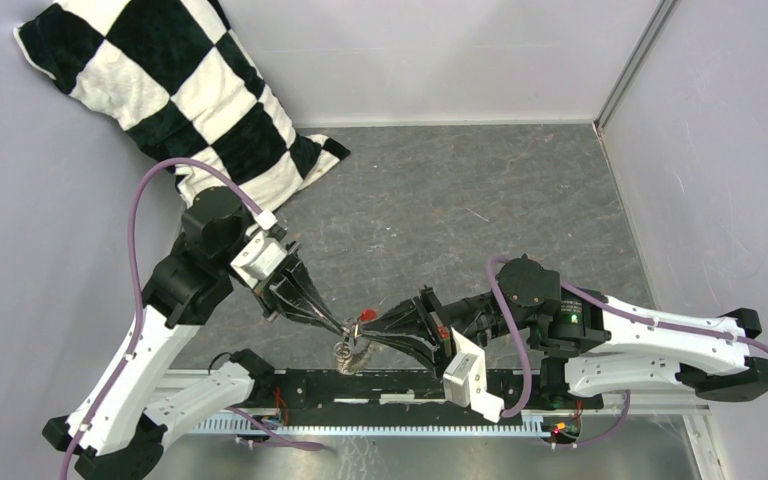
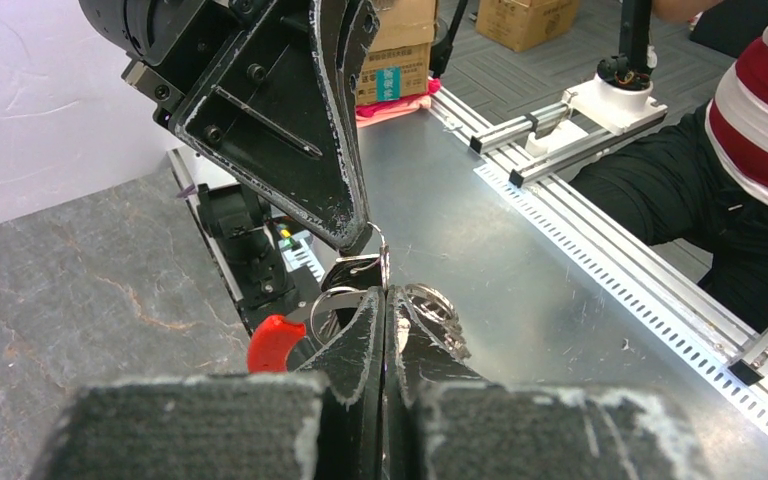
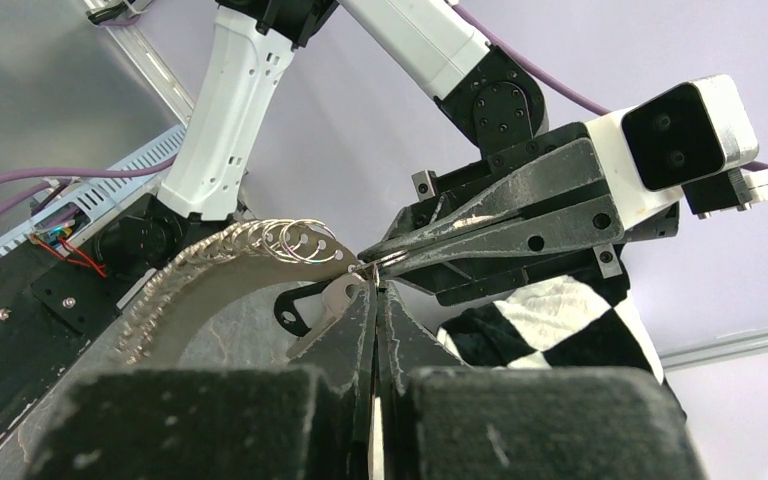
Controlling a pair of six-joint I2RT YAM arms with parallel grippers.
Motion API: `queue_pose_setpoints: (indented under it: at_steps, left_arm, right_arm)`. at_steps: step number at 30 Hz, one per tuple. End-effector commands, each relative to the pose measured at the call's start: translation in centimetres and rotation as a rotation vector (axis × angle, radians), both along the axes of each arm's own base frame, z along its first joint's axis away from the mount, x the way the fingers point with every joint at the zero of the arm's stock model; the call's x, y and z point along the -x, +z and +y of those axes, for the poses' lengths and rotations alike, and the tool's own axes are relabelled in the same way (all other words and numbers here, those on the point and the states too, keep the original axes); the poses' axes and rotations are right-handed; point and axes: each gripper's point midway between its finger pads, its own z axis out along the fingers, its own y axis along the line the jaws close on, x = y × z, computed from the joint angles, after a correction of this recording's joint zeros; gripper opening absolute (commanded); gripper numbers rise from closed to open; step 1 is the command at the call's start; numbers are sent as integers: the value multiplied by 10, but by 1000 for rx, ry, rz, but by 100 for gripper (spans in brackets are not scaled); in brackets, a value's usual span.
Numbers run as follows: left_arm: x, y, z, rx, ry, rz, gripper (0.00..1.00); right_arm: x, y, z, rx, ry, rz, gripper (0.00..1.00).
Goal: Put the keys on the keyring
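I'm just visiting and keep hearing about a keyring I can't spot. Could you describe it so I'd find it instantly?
Start at the near edge of the grey table, where the left gripper and right gripper meet tip to tip. The keyring dangles right there: a thin silvery loop crowded with small silvery pieces. Its bright red tag and shine set it apart amid all that black.

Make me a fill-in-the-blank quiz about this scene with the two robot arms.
The tag on the keyring is ___.
The left hand and right hand are both ___ on that keyring.
The checkered pillow lies on the robot's ___ side.
Missing: red; shut; left
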Motion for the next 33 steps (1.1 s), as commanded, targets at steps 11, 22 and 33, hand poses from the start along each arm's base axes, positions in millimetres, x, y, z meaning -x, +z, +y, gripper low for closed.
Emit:
queue_pose_setpoints:
  at_steps: [11,22,33]
  left_arm:
    - [16,11,10,17,-91,-2,2]
    - [15,8,9,11,-91,4,2]
    - [15,7,10,12,-91,2,2]
  right_arm:
    - [2,31,-4,-78,4,-17,1]
    - [2,33,-1,-81,5,-13,1]
    - [-1,33,-1,-81,-13,-13,1]
